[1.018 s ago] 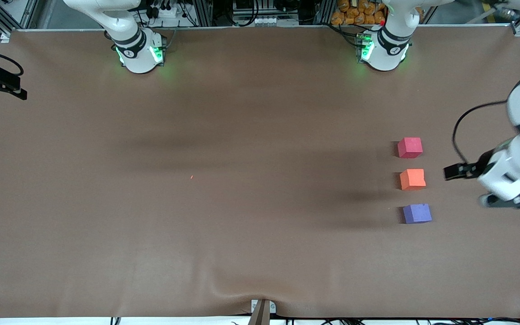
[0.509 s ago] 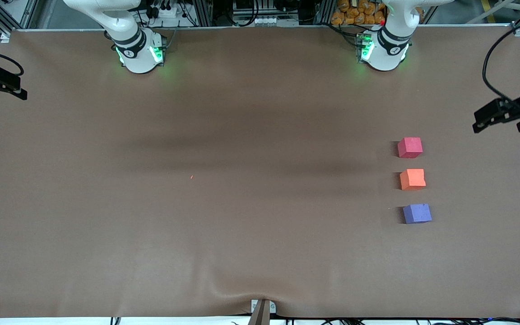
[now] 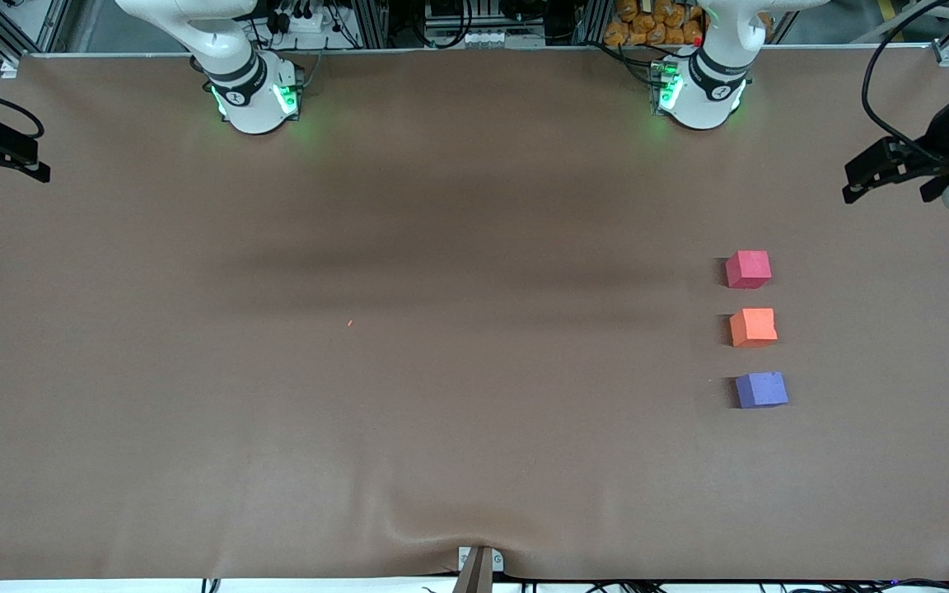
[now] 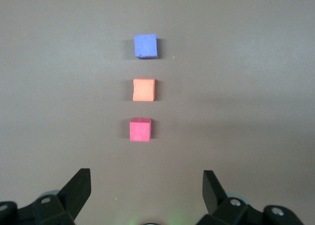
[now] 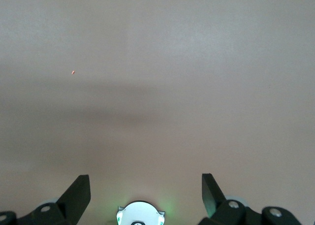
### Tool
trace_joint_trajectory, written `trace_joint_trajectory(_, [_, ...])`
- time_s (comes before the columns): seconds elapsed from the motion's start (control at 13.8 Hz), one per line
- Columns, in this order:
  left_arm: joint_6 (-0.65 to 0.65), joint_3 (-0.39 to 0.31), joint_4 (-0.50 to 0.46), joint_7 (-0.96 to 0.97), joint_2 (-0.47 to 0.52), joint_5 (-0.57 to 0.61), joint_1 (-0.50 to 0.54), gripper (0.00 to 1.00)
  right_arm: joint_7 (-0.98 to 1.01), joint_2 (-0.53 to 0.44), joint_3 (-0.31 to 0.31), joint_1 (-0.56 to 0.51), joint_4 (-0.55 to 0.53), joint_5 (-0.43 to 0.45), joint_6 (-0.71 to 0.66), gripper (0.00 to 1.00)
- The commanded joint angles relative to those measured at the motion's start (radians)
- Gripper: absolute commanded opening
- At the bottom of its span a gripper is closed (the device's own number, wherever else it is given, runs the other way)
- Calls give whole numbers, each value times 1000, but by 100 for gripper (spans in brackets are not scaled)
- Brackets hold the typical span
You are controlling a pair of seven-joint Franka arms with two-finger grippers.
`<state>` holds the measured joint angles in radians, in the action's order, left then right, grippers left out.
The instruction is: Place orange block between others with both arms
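Purple cube: nearest the front camera of the three cubes, just on the camera side of the orange block, with a strip of bare table between them; it sits flat, slightly turned.

Orange block: on the brown table, toward the left arm's end, between the purple cube and the pinkish-red cube in one straight row (touching neither). Nothing grips it.

Pinkish-red cube: next in the row, farther from the front camera than the orange block, again with a small gap of table between.

Orange speck: a tiny fleck on the table, well apart from the orange block toward the right arm's end; what it is I cannot tell.

Left gripper: raised over the table's edge at the left arm's end, farther from the front camera than the orange block and well apart from it. Its fingers stand spread wide with nothing between them. The left wrist view looks along the row of cubes, all three clear of the fingers.

Right gripper: fingers spread wide and empty, over bare table with the right arm's green-lit base below; well apart from the orange block. This arm waits.

Arm bases: the left arm's base stands at the table edge farthest from the front camera.
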<state>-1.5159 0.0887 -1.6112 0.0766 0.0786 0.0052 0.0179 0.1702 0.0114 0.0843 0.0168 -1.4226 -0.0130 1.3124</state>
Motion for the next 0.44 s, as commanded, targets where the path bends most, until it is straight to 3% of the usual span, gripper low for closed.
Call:
trace_joint_trajectory(0.0, [-15, -4, -62, 0, 60, -4, -6, 100, 8, 2, 0, 2, 14, 2, -5, 100])
trace_joint_trajectory(0.36, [-12, -29, -49, -9, 60, 2, -15, 100, 9, -2, -6, 2, 16, 1, -48, 100])
